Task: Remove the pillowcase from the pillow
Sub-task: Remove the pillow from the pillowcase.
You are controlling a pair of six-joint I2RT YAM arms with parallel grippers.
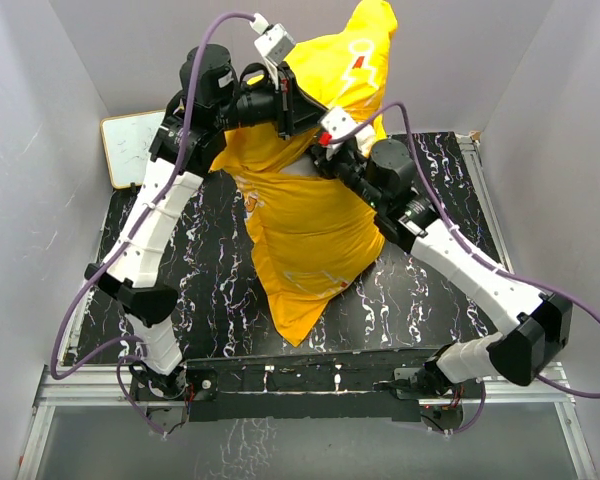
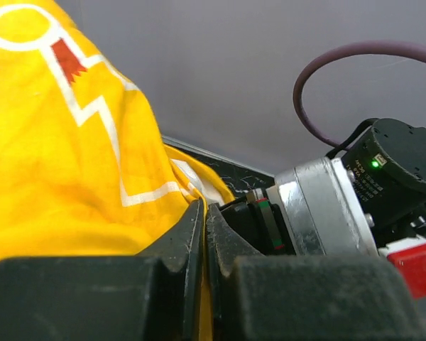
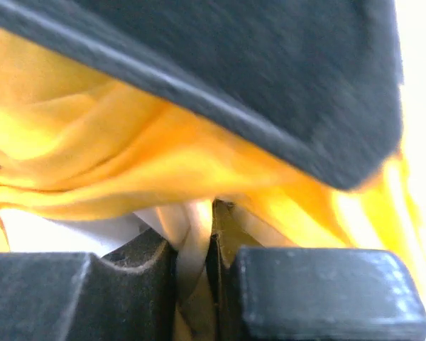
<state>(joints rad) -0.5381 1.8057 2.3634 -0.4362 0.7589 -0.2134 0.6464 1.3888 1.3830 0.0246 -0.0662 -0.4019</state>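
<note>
The bright yellow pillowcase (image 1: 310, 235) hangs lifted over the black marbled table, its lower tip near the front. My left gripper (image 1: 298, 105) is high at the back, shut on a thin fold of the yellow pillowcase (image 2: 57, 156), which runs between the jaws of the left gripper (image 2: 206, 207). Just below it my right gripper (image 1: 327, 150) reaches into the case's opening. In the right wrist view the right gripper (image 3: 197, 231) is shut on a fold of white pillow fabric, under yellow pillowcase (image 3: 128, 156). Only a little of the white pillow (image 3: 50, 234) shows; the case hides the rest of it.
A white-faced board (image 1: 130, 148) leans at the back left corner. Grey walls close in the table (image 1: 210, 300) on three sides. A metal rail (image 1: 310, 385) with the arm bases runs along the near edge. The right arm's wrist motor (image 2: 355, 199) sits close beside my left fingers.
</note>
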